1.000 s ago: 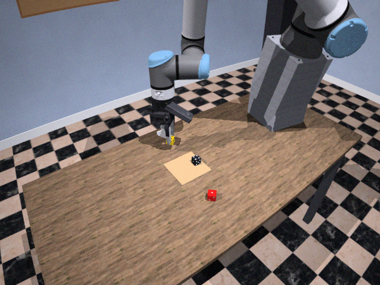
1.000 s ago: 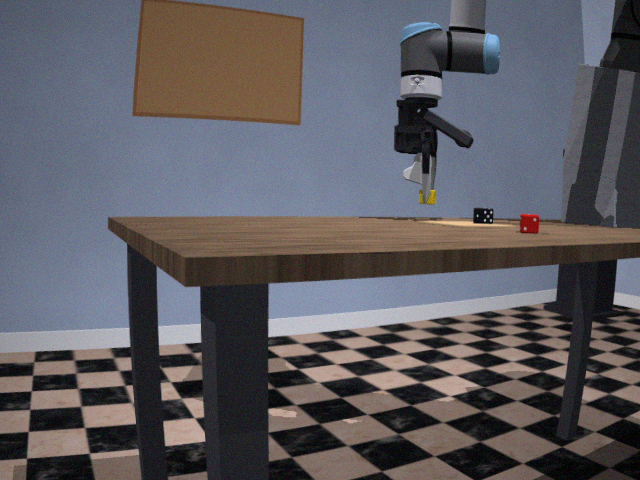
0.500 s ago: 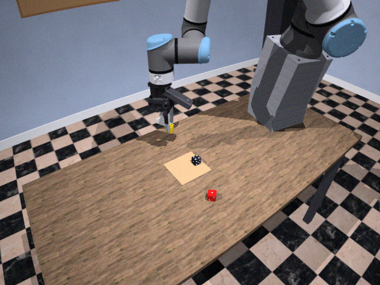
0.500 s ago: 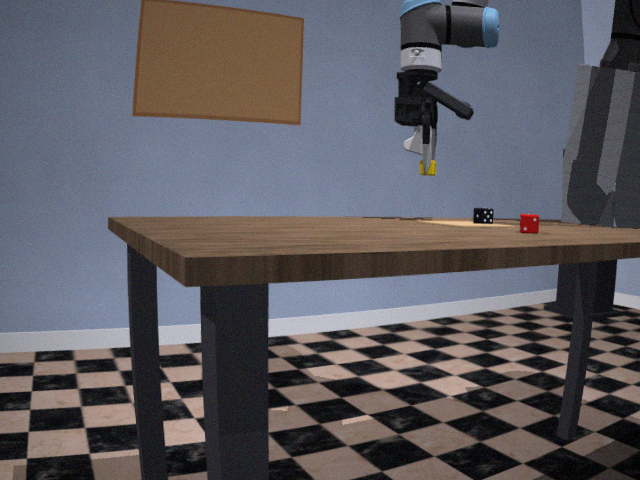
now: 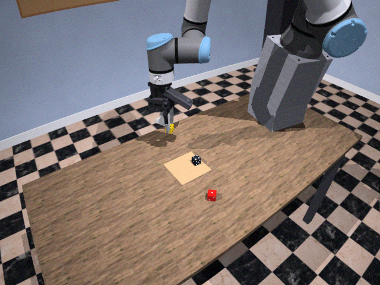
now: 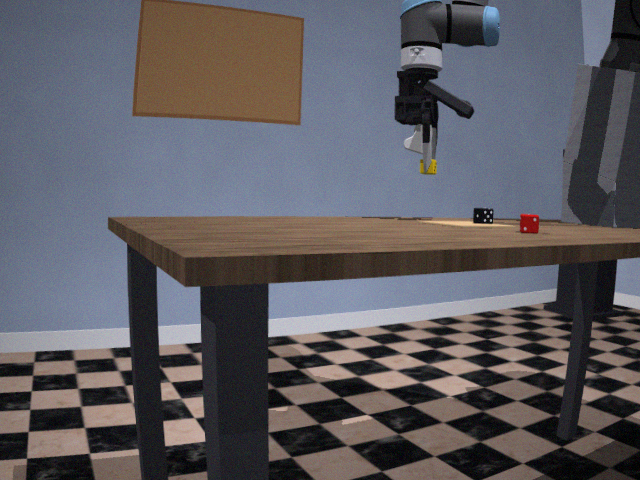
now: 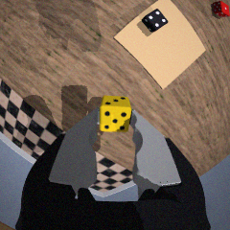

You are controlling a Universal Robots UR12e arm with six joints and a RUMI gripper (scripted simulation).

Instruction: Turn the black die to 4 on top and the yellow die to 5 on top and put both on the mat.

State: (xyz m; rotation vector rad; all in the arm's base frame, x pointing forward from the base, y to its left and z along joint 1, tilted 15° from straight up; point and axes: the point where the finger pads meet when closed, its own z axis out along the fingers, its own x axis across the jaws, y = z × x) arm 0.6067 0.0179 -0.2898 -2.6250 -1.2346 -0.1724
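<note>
My gripper point(image 5: 169, 127) point(image 6: 428, 165) point(image 7: 114, 109) is shut on the yellow die point(image 5: 170, 128) point(image 6: 429, 166) point(image 7: 115, 114) and holds it well above the table, near the far edge. The black die point(image 5: 196, 160) point(image 6: 482, 215) point(image 7: 154, 20) sits flat on a corner of the tan mat point(image 5: 181, 172) point(image 6: 450, 225) point(image 7: 168, 50). The red die point(image 5: 211, 195) point(image 6: 529, 223) point(image 7: 220, 8) sits flat on the bare table point(image 5: 122, 214) point(image 6: 310, 248), off the mat.
The robot's grey base block point(image 5: 285, 88) point(image 6: 599, 149) stands at the table's far right corner. A brown board point(image 6: 217, 67) hangs on the wall. The checkered floor shows past the table's far edge, below the gripper, in the wrist view.
</note>
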